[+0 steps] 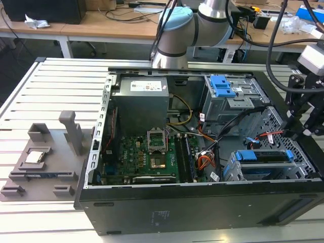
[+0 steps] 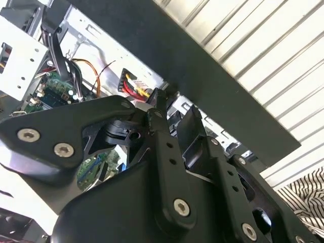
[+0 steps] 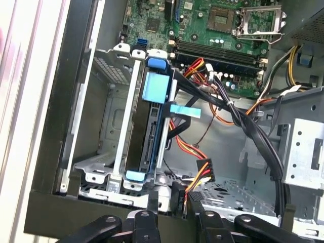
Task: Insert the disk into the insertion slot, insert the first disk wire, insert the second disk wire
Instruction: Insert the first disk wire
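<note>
Already the insertion slot [image 1: 230, 174] holds the disk [image 1: 263, 155], clipped in its bright blue frame and lying low in the case [image 1: 202, 212]. So I judge the work is wiring: line the loose plug [image 3: 205, 169] near it squarely and press gently. My pincer [image 1: 301, 129] hovers above the case wall, its fingers partly apart.

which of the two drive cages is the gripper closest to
The low perforated cage holding the blue-framed disk, at the exterior view's right; the gripper hangs by it. The taller cage with the blue latch stands farther off.
</note>
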`<state>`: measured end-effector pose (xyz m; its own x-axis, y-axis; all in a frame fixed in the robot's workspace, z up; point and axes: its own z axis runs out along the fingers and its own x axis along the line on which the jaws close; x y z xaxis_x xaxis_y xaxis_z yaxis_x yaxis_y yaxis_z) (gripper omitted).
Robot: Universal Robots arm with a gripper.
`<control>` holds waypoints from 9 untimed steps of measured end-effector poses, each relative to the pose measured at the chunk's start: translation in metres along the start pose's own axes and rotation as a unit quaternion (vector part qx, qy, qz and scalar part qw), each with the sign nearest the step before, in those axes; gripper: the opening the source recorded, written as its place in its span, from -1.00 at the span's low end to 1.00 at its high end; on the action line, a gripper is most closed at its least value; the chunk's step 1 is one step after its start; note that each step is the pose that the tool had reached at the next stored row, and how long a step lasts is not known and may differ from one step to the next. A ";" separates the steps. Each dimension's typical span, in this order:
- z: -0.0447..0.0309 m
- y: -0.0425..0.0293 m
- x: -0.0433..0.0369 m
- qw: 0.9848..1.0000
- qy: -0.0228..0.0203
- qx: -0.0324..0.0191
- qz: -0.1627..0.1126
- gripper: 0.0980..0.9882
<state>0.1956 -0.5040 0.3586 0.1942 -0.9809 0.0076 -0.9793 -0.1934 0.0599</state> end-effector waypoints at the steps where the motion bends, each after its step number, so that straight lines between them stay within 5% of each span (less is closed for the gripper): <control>1: 0.0000 0.0013 -0.0004 1.000 0.001 0.000 0.000 -0.41; 5: 0.0003 0.0050 -0.0023 1.000 0.009 -0.002 0.001 -0.41; 9: 0.0003 0.0051 -0.0023 1.000 0.009 -0.002 0.001 -0.41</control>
<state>0.1902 -0.5027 0.3585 0.1927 -0.9809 0.0260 -0.9796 -0.1908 0.0634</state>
